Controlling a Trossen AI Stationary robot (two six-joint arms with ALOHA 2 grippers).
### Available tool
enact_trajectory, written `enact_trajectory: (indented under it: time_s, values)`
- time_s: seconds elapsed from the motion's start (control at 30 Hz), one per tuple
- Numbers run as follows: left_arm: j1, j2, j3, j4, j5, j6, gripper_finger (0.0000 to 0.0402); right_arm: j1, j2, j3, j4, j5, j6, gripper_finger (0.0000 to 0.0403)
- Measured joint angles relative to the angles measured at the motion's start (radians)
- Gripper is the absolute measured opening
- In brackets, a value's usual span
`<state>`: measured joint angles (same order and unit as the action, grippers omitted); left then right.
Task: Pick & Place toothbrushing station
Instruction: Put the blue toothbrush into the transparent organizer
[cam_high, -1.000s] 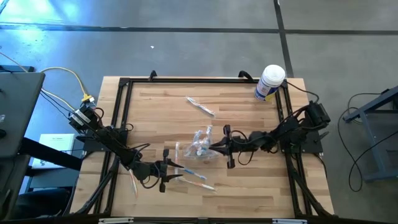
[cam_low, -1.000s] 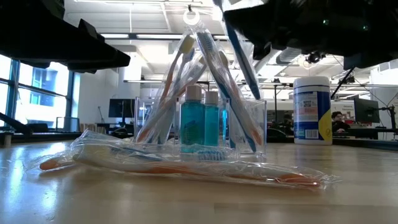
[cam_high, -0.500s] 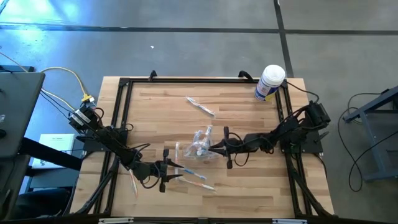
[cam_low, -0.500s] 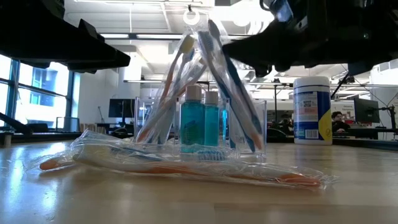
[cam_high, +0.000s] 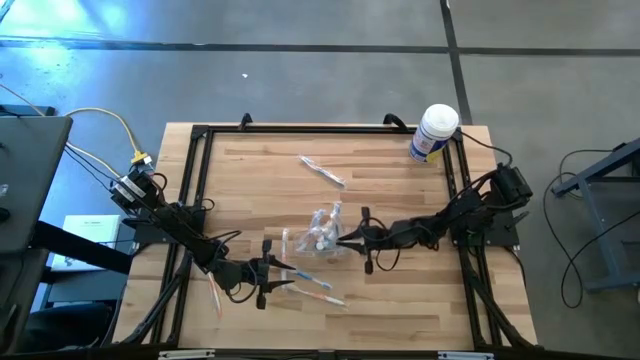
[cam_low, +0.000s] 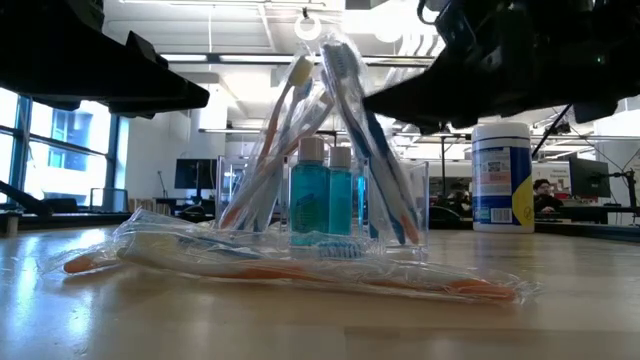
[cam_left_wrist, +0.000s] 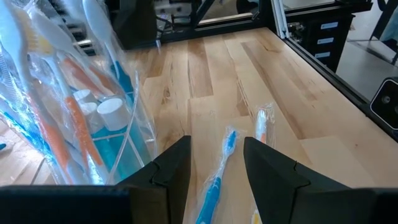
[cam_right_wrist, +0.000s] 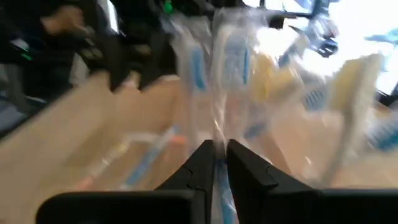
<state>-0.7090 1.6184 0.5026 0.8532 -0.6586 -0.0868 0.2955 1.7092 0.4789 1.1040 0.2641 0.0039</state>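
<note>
Nearest the low camera, a wrapped toothbrush (cam_low: 290, 268) lies flat on the wooden table (cam_low: 560, 310), its crinkled film blurring the orange handle inside. Just behind it stands the toothbrushing station (cam_low: 322, 205), a clear, glassy holder whose edges are faint against the bright room. It holds two teal bottles with white caps and several wrapped toothbrushes leaning together into a peak. From above it sits near the table's middle (cam_high: 322, 236), little more than a pale glint.

At its right side, the right gripper (cam_high: 343, 240) has its fingers nearly closed on wrapped blue plastic at the holder; that wrist view is blurred, so exactly what is pinched cannot be told. Toward the front edge, the left gripper (cam_left_wrist: 216, 167) hovers with its jaws spread over a loose blue toothbrush (cam_left_wrist: 219, 174), the holder beside it.

Farther back, another wrapped toothbrush (cam_high: 322, 171) lies alone. At the far right corner stands a white canister (cam_low: 501, 177) with a blue label; its writing is too small to read.
</note>
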Motion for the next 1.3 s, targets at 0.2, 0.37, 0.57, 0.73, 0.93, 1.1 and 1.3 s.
enact_trajectory:
  time_s: [0.2, 0.37, 0.57, 0.73, 0.93, 1.1, 1.3]
  values:
    - [0.000, 0.000, 0.000, 0.000, 0.000, -0.004, 0.0143, 0.006, 0.000, 0.000, -0.094, 0.059, 0.000, 0.0075]
    - [0.000, 0.000, 0.000, 0.000, 0.000, -0.005, 0.0143, 0.014, 0.000, 0.000, -0.103, 0.051, 0.000, 0.0129]
    - [0.000, 0.000, 0.000, -0.001, 0.000, -0.024, 0.0143, 0.042, -0.026, -0.001, -0.105, 0.078, -0.029, 0.0182]
    - [0.000, 0.000, 0.000, -0.007, 0.000, -0.054, 0.0143, 0.078, -0.088, -0.001, -0.163, 0.122, -0.034, 0.0200]
    - [0.000, -0.003, 0.000, -0.003, 0.000, -0.071, 0.0143, 0.129, -0.148, -0.001, -0.238, 0.224, -0.035, 0.0203]
    - [-0.007, -0.059, 0.002, -0.053, 0.000, -0.072, 0.0143, 0.160, -0.161, 0.000, -0.233, 0.245, -0.081, 0.0202]
    - [-0.008, -0.160, 0.098, -0.420, 0.047, -0.201, 0.0143, 0.169, -0.160, 0.000, -0.233, 0.262, -0.087, 0.0201]
